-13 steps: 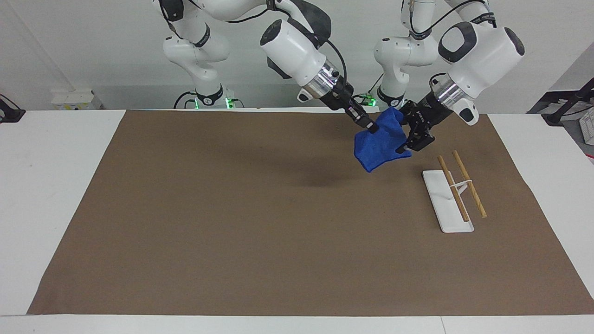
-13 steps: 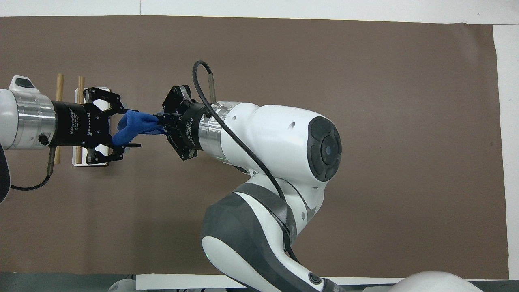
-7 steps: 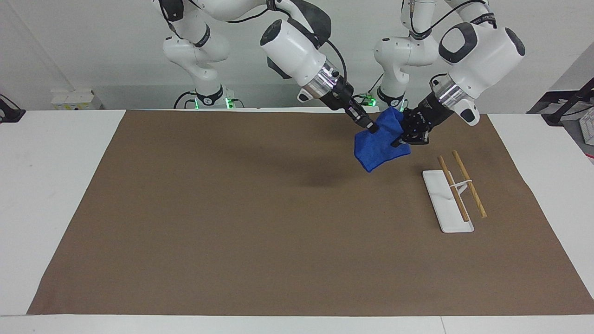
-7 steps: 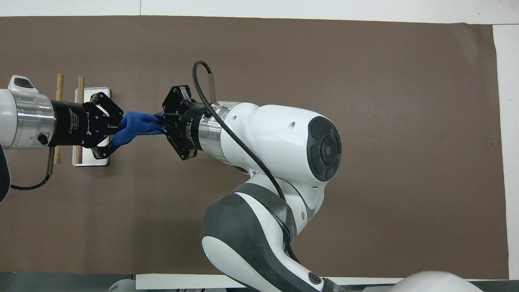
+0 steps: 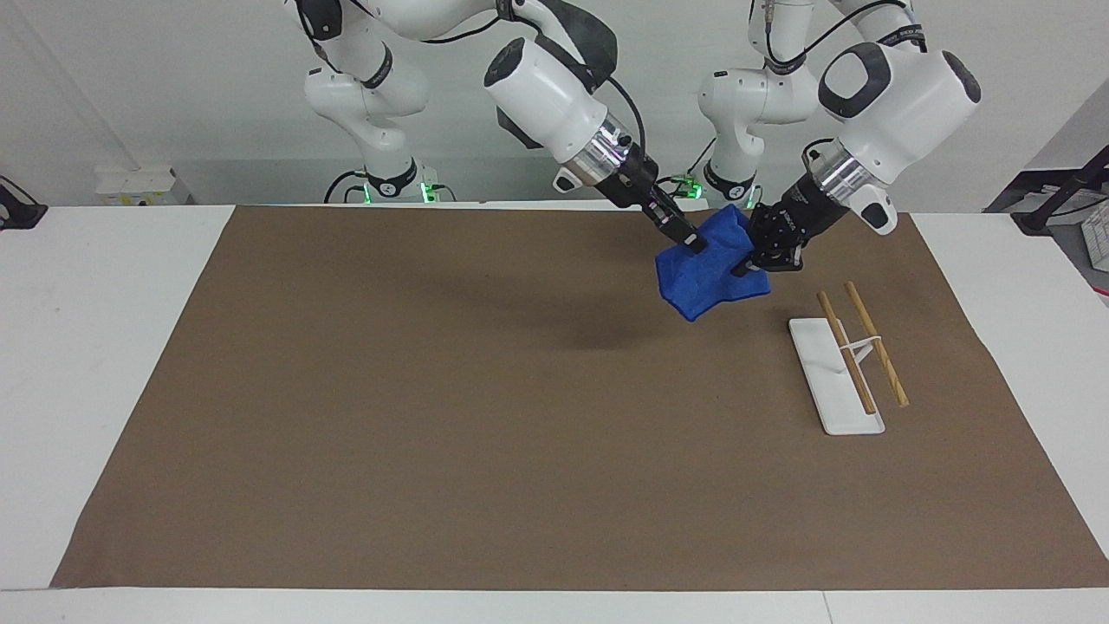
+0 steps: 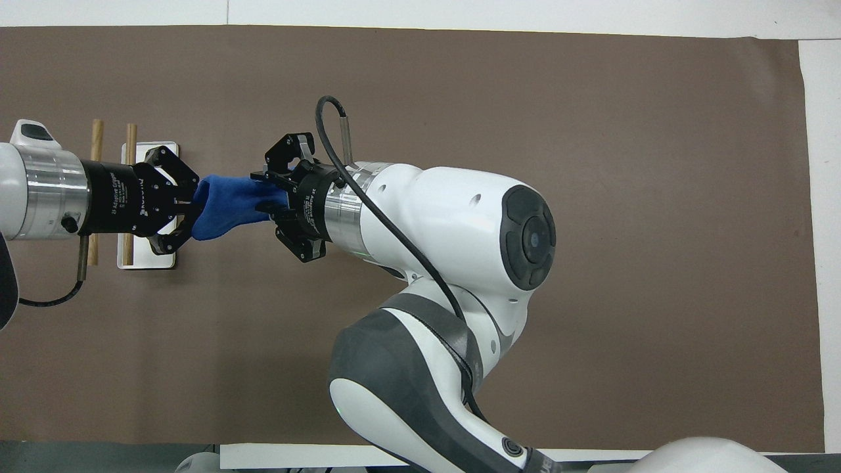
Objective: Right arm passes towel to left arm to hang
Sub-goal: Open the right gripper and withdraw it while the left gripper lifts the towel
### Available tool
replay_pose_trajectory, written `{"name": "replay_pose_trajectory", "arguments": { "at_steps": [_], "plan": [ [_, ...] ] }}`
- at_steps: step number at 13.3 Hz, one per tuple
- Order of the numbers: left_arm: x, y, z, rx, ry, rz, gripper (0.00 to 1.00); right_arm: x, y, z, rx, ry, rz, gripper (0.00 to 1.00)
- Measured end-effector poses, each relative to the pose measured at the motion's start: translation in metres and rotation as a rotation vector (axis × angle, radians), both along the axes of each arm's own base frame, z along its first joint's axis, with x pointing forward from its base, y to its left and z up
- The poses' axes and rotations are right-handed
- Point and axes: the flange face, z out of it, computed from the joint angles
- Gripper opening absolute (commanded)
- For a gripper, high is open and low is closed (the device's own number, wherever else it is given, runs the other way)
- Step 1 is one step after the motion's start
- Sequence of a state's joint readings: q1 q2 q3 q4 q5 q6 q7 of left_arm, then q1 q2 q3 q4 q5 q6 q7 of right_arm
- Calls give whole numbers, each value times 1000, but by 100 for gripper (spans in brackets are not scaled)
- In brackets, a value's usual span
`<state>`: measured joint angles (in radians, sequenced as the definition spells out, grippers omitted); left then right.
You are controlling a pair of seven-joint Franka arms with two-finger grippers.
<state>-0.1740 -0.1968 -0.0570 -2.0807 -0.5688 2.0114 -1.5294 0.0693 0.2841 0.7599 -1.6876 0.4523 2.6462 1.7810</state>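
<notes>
The blue towel (image 5: 703, 282) hangs in the air between both grippers, over the brown mat beside the rack; the overhead view shows it (image 6: 227, 205) stretched between them. My left gripper (image 5: 750, 264) is shut on the towel's end toward the left arm; the overhead view shows this grip (image 6: 190, 209). My right gripper (image 5: 693, 244) stands at the towel's other end. In the overhead view its fingers are spread apart around the cloth (image 6: 263, 194).
A small rack with a white base (image 5: 823, 381) and two wooden rods (image 5: 877, 355) stands on the brown mat (image 5: 433, 390) at the left arm's end, just under the left wrist (image 6: 59, 200) in the overhead view.
The left gripper closed on the towel a second ago and holds it. The right gripper's fingers have now spread open, and the towel has shifted slightly.
</notes>
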Motion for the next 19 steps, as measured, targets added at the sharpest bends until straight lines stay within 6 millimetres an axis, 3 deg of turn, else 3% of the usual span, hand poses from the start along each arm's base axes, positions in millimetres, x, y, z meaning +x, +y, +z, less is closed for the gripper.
{"name": "replay_pose_trajectory", "arguments": {
  "at_steps": [2,3,5,7,9,12,15,19],
  "plan": [
    [4,1,3,2,-46,-9,0,0,0,0,0,0,0,66],
    [8,3,4,4,-85,-14,0,0,0,0,-1,-3,2,73],
    [14,6,5,16,-169,-70,0,3,-4,1,-20,-51,37,100],
    [17,10,4,35,-248,-187,0,10,-18,5,-92,-166,155,100],
    [20,18,3,55,-326,-306,0,22,-47,6,-218,-291,327,100],
    [26,40,7,113,-435,-481,0,47,-122,-4,-479,-390,641,100],
    [35,51,11,224,-446,-535,0,66,-213,-7,-643,-428,909,100],
    [49,102,0,259,-424,-363,0,69,-368,12,-770,-327,1045,100]
  ]
}}
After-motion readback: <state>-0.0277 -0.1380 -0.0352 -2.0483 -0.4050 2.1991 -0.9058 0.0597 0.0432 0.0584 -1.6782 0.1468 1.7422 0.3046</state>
